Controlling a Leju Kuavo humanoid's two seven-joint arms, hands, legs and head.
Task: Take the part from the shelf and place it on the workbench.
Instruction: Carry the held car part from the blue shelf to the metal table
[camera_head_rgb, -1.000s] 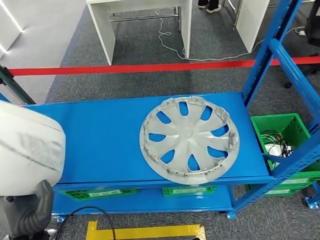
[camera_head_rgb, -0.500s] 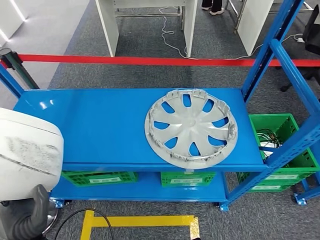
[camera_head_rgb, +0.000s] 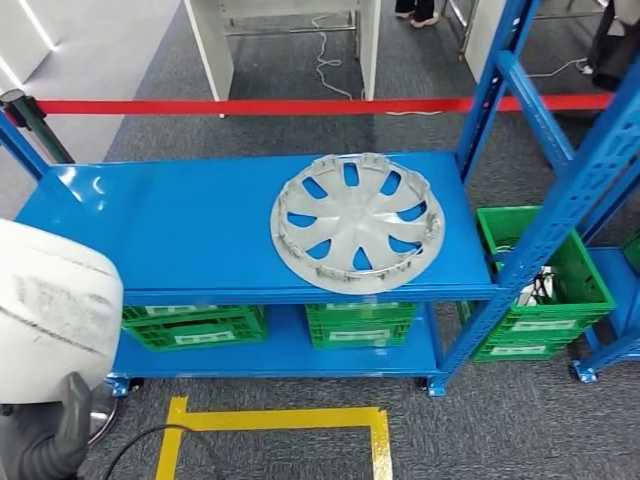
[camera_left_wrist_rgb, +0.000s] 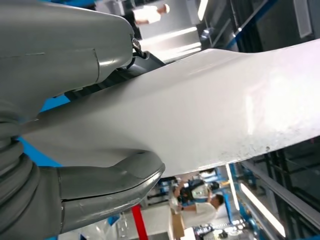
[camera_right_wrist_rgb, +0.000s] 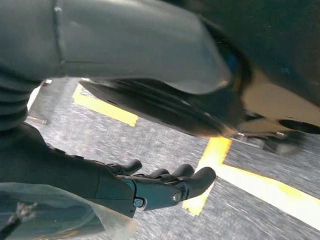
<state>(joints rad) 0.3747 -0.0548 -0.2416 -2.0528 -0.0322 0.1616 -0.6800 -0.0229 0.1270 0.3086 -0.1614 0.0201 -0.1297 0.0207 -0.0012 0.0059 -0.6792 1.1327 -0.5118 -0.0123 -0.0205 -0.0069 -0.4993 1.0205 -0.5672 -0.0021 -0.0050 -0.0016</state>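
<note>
**Part in the left robot hand, bench yet to be reached**

The left robot hand is clamped on a broad white part: in the left wrist view the thick grey thumb presses one face and the grey cover lies against the other. In the head view the same white part sits low on the robot's left, in front of the shelf and apart from it. The right robot hand holds nothing. Its dark fingers are stretched out loosely above the grey floor, near a strip of yellow tape.

I judge the pick to be done and the carry to be the step in hand. The next move calls for turning toward the bench and setting the part down flat, keeping the grip firm because the panel is wide and smooth.

Ahead stands the blue shelf, with a silver hubcap lying flat on its upper deck and green crates below. A slanted blue upright rises on the right, where a swung panel could strike it. Beyond the shelf a red line crosses the carpet, and past it stand the legs of a white bench. Whether that is the target I cannot tell. A black cable lies on the floor close by.
</note>
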